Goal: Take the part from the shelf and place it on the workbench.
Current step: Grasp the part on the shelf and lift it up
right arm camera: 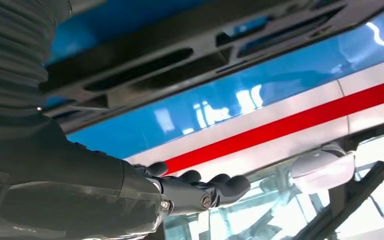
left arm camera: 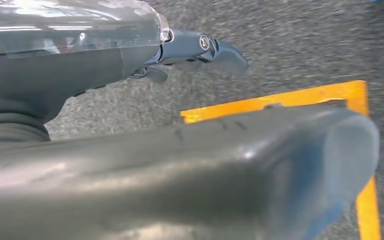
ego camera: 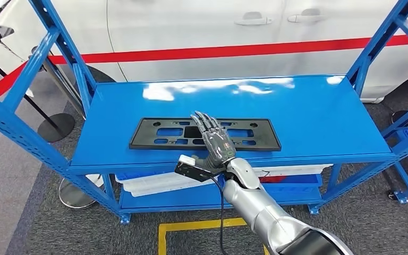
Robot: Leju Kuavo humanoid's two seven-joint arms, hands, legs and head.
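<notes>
The part, a flat black rectangular frame plate (ego camera: 149, 139) with cut-outs, lies on the top board of the blue shelf (ego camera: 308, 117), near its front edge. My right hand (ego camera: 215, 141) reaches in from the front and hovers over the plate's middle, fingers stretched out and apart, holding nothing. In the right wrist view the plate (right arm camera: 180, 40) runs close beside my right hand (right arm camera: 130, 185), whose dark fingers (right arm camera: 220, 187) point straight ahead. My left hand (left arm camera: 180, 165) hangs over the grey floor with nothing in it.
A white car and a red barrier belt stand right behind the shelf. Blue uprights (ego camera: 64, 53) flank both ends. White trays (ego camera: 149, 183) sit on the lower shelf. Yellow floor tape (ego camera: 191, 226) marks the ground in front; a stanchion base (ego camera: 56, 126) stands at left.
</notes>
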